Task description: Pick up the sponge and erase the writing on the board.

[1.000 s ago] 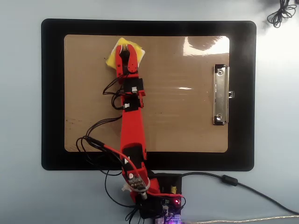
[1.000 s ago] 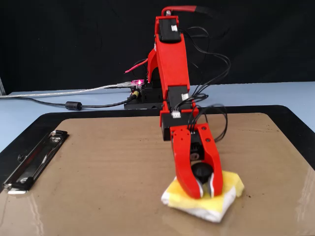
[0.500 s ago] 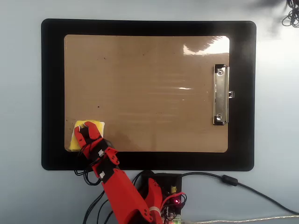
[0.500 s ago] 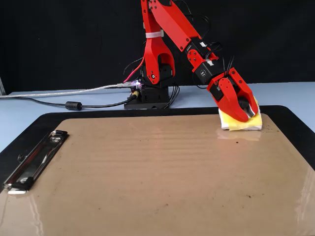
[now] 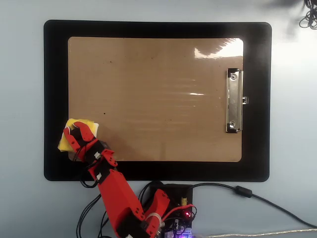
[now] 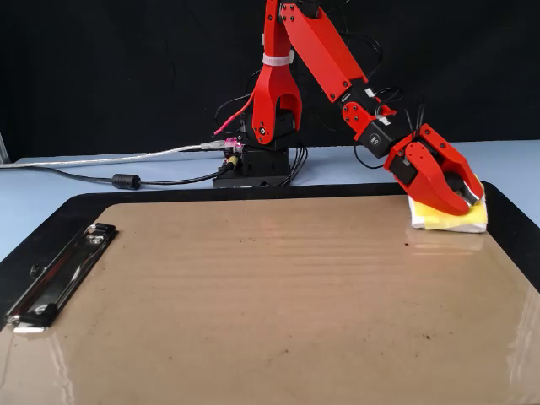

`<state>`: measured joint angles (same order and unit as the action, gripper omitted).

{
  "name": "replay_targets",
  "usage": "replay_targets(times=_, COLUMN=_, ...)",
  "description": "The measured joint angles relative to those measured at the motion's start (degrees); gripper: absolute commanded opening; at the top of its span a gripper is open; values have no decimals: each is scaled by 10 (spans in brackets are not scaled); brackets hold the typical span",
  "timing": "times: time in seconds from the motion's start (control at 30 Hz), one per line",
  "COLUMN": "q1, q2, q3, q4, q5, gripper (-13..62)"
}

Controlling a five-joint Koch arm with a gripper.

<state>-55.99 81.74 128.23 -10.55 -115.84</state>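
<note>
The yellow sponge (image 5: 64,142) lies at the board's lower-left corner in the overhead view, straddling the board's edge and the black mat (image 5: 54,89). My red gripper (image 5: 74,130) sits on top of it, shut on the sponge. In the fixed view the gripper (image 6: 469,199) presses the sponge (image 6: 447,221) down at the far right. The tan board (image 5: 158,99) (image 6: 253,295) shows no writing, only a few tiny dark specks. Its silver clip (image 5: 234,100) (image 6: 55,274) is on the opposite short edge.
The arm's base and controller (image 5: 168,203) (image 6: 253,164) stand just off the mat's edge, with cables (image 6: 118,179) trailing over the pale blue table. A coiled cord (image 5: 310,17) lies at the overhead view's top right.
The gripper dragged the sponge from the board's upper left down to its lower-left corner, then further left, so the sponge now overhangs the board's edge onto the mat.
</note>
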Motion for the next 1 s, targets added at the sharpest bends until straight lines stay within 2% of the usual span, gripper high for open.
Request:
replay_targets(times=0.13, q1=7, q2=40, q3=54, q4=0, q5=0, gripper=-72)
replay_targets(times=0.17, q1=8, q2=41, q3=54, q4=0, q5=0, gripper=-8)
replay_targets(times=0.27, q1=11, q2=41, q3=54, q4=0, q5=0, gripper=255)
replay_targets(times=0.33, q1=11, q2=42, q3=54, q4=0, q5=-1, gripper=319)
replay_targets(times=0.63, q1=39, q2=113, q3=40, q4=13, q5=-4, gripper=330)
replay_targets(times=0.8, q1=185, q2=182, q3=-4, q4=76, q5=-1, gripper=319)
replay_targets(times=0.9, q1=269, q2=272, q3=-4, q4=197, q5=77, gripper=317)
replay_targets(times=1.0, q1=375, q2=414, q3=-47, q4=427, q5=246, gripper=318)
